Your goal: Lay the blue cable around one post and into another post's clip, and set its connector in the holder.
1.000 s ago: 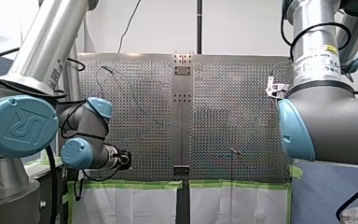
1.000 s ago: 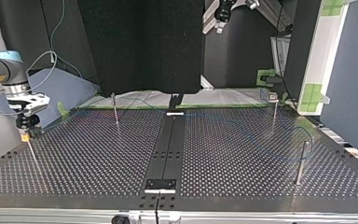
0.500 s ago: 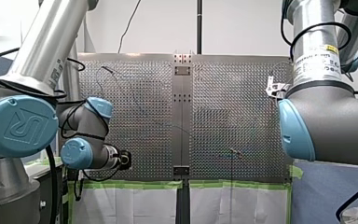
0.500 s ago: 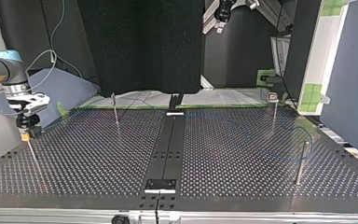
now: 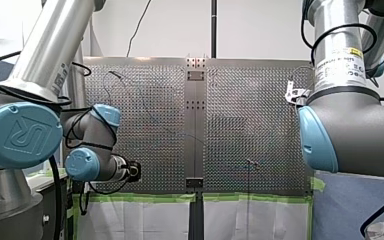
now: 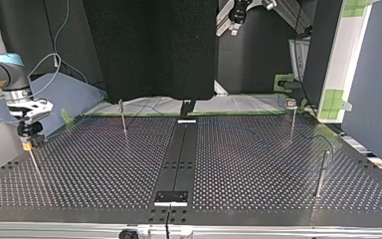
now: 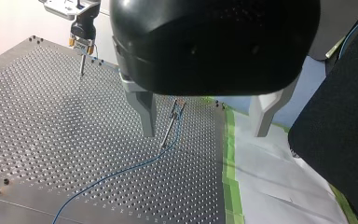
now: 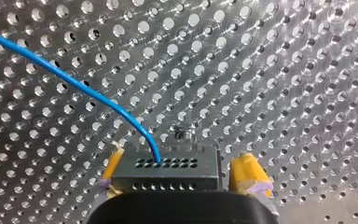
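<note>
My R gripper [image 8: 182, 172] open around connector [image 8: 163, 163], blue cable [image 8: 74, 84] exits it 10 o'clock; L gripper [image 7: 205, 133] wide. Imo cable tug could cock it.

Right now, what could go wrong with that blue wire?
The connector at my right gripper sits above a thin holder; the curved blue cable could tug it off as the gripper leaves. My left gripper's open fingers hang well away from the clip post; moving in carelessly might snag the cable there.
</note>
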Motion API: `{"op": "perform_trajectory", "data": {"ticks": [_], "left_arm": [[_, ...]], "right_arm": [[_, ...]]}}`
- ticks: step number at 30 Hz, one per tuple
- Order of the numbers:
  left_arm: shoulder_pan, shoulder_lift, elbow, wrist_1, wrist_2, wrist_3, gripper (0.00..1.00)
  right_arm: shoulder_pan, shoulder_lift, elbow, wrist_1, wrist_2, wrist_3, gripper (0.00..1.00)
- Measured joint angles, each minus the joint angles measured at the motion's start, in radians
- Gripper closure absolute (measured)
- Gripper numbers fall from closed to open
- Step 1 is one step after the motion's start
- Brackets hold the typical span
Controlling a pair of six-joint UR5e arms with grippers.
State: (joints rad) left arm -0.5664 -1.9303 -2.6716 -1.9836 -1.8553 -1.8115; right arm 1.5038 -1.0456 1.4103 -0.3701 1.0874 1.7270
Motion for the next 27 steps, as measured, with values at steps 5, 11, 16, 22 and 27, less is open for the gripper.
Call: {"op": "perform_trajectory", "data": {"ticks": [5, 11, 16, 22, 27], "left_arm": [[0.0, 0.0, 0.0, 0.0, 0.0, 0.0, 0.0], [0.0, 0.0, 0.0, 0.0, 0.0, 0.001, 0.0], [0.0, 0.0, 0.0, 0.0, 0.0, 0.001, 0.0], [0.0, 0.0, 0.0, 0.0, 0.0, 0.002, 0.0], [-0.001, 0.0, 0.0, 0.0, -0.002, 0.001, 0.0]], "right_arm": [[0.001, 0.0, 0.0, 0.004, 0.0, 0.004, 0.48], [0.001, 0.0, 0.0, 0.006, 0.001, 0.002, 1.0], [0.001, 0.0, 0.0, 0.008, 0.002, 0.0, 1.0], [0.003, -0.001, -0.001, 0.015, 0.003, -0.007, 1.0], [0.007, -0.001, 0.0, 0.047, 0.021, -0.036, 1.0]]}}
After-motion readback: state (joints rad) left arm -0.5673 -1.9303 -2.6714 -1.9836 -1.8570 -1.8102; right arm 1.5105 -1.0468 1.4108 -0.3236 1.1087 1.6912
